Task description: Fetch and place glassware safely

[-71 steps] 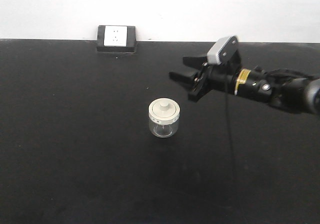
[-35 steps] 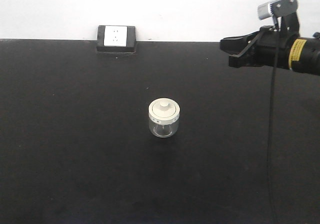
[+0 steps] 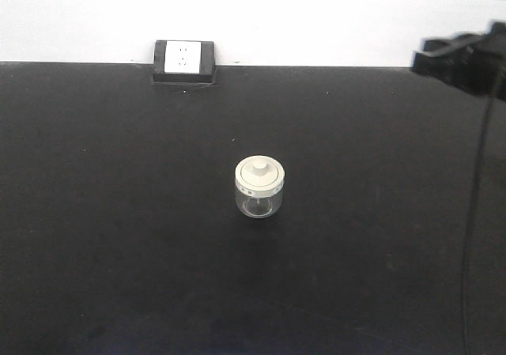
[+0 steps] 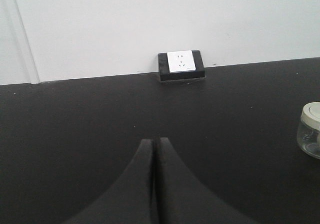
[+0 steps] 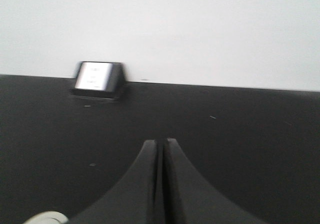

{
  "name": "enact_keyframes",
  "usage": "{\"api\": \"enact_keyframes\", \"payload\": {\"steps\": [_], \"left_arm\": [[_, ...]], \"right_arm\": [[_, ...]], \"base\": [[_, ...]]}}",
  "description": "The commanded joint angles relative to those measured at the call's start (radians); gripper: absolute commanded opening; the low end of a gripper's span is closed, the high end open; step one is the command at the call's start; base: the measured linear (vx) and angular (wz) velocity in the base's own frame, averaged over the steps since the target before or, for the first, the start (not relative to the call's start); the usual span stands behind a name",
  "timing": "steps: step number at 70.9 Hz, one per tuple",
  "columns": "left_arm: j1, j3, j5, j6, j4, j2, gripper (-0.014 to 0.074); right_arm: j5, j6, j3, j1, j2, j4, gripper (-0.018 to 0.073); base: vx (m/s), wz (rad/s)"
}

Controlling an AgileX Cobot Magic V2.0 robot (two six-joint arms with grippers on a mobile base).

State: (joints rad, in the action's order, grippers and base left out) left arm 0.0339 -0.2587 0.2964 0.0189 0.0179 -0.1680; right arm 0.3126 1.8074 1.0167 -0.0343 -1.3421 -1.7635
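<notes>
Jar (image 3: 259,187) whole from front, lid sliver (image 5: 46,217) right-wrist

The right gripper (image 5: 161,146) sits closed at bottom centre over the black table (image 5: 240,134); a blurred socket box (image 5: 96,78) lies upper left.

The front camera stands high and looks down over the black table (image 3: 118,252) toward the white wall, with the wall socket (image 3: 184,61) at the far edge. The left wrist camera sits low, near the table surface, and faces the same socket (image 4: 181,63) almost directly, from well back. The right wrist camera is also low but sees the socket (image 5: 96,77) to its left, blurred. All three views share this socket.
</notes>
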Motion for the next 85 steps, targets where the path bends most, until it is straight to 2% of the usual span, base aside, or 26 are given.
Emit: {"api": "enact_keyframes", "payload": {"steps": [1, 26, 46, 66, 85], "left_arm": [[0.001, -0.030, -0.067, -0.003, 0.010, -0.018, -0.0007], [0.001, -0.030, -0.067, -0.003, 0.010, -0.018, -0.0007], [0.001, -0.030, -0.067, -0.003, 0.010, -0.018, -0.0007], [0.001, -0.030, -0.067, -0.003, 0.010, -0.018, -0.0007], [0.001, -0.030, -0.067, -0.003, 0.010, -0.018, -0.0007]], "right_arm": [[-0.106, -0.004, -0.072, -0.008, 0.115, -0.029, -0.0003], [-0.146, -0.071, -0.379, -0.008, 0.435, -0.029, -0.0003], [-0.146, -0.071, -0.601, -0.008, 0.750, -0.029, -0.0003], [-0.145, -0.071, -0.725, -0.008, 1.000, -0.029, -0.0003], [-0.143, -0.071, -0.750, -0.008, 1.055, -0.029, -0.0003]], "base": [[0.00, 0.00], [0.00, 0.00], [0.00, 0.00], [0.00, 0.00], [0.00, 0.00]]}}
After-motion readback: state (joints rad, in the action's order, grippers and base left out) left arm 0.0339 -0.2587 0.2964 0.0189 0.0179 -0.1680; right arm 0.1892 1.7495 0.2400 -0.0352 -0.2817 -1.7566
